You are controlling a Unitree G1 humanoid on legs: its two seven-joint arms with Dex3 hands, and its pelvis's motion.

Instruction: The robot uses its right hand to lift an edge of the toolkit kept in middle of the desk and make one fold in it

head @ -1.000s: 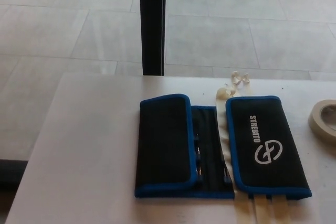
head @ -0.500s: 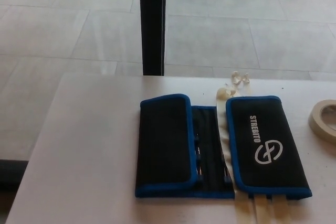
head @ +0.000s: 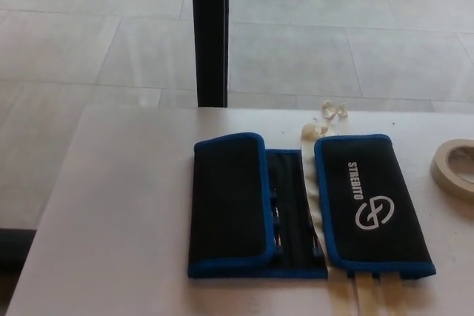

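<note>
Neither hand of the robot shows in the head view, so whether either is released, clenched or grasping cannot be told, and places can only be given against the desk and the things on it.

At the middle of the white rectangular desk (head: 126, 212) lies the black fabric toolkit with blue piping (head: 304, 209), flat on the surface. Its left flap (head: 228, 201) is folded over onto the body, with a rounded blue-edged corner at the far side. Beside that flap the open middle strip (head: 292, 209) shows dark pockets. The right panel (head: 370, 205) lies face up, bearing white lettering and a round white logo. Pale cream straps (head: 315, 132) curl out past the far edge of the toolkit, and more strap ends stick out at its near right edge.

Well apart, at the right edge of the desk, lies a cream-coloured roll of tape (head: 453, 166), partly cut off by the frame. Beyond the desk a black upright post (head: 210, 31) stands on the grey tiled floor (head: 348, 27).
</note>
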